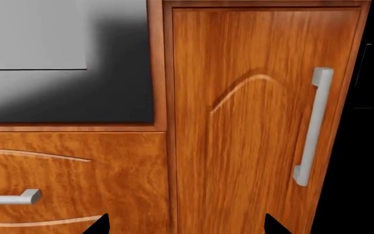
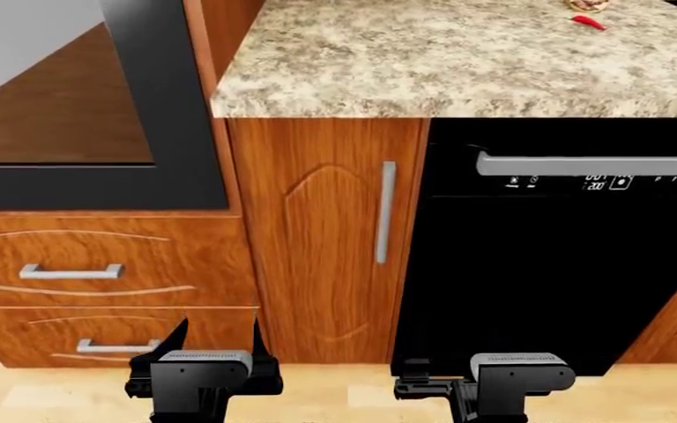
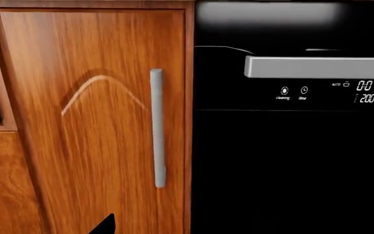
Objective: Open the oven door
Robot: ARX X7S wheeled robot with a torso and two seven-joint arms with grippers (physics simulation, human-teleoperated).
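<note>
Left wrist view: the oven door (image 1: 66,92) fills one corner, a grey-to-black panel set in the wood frame, shut as far as this view shows. Next to it are a tall cabinet door (image 1: 265,122) w/ a vertical silver handle (image 1: 313,126) and a drawer front (image 1: 70,180) w/ a silver pull. Only two dark fingertip points of the left tool (image 1: 185,225) show, set wide apart w/ nothing between, so it reads as released.

Head view: the oven door (image 2: 186,115) sits at upper left, black frame round a reflective window, above two wooden drawers and left of the granite countertop (image 2: 457,62) edge. No door handle is in shot; probably higher up, above the frame. Left tool (image 2: 212,339) is held well above the floor, in front of the drawers, fingers spread and pointing forward, about level with the door's lower edge. Right tool (image 2: 423,385) is at a similar height, in front of the black dishwasher (image 2: 550,264); its fingers are too dark here to read.

Right wrist view: cabinet door and dishwasher control strip ahead; one fingertip only, so can't tell its state.

To do this step well: raise the left arm first, find the door's grip edge, approach square, tool released, then close and pull along the hinge arc.
</note>
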